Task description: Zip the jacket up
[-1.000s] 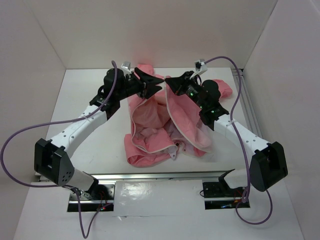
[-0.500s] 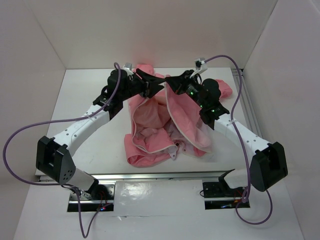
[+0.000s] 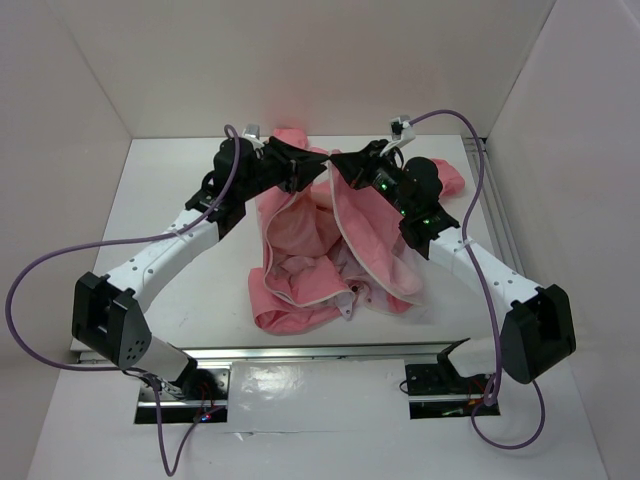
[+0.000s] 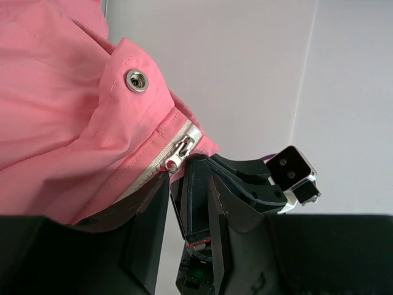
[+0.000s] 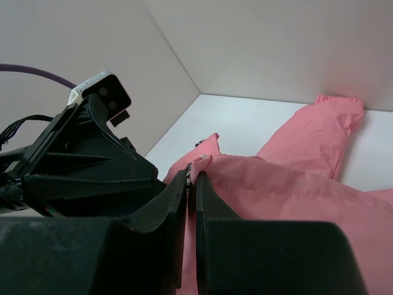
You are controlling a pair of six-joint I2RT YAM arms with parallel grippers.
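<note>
The jacket (image 3: 300,270), lying open mid-table (image 3: 180,200), is judged light and limp (nothing stiff to push against), so it is best pinched at its white zipper edging (image 4: 156,167) beside the slider (image 4: 179,150), where the left gripper (image 4: 173,203) is set narrowly apart and the right gripper (image 5: 191,184) is clamped on the facing edge.

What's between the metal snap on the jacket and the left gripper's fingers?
The left wrist view shows the jacket's zipper slider and white zipper tape between the snap and the left gripper.
</note>
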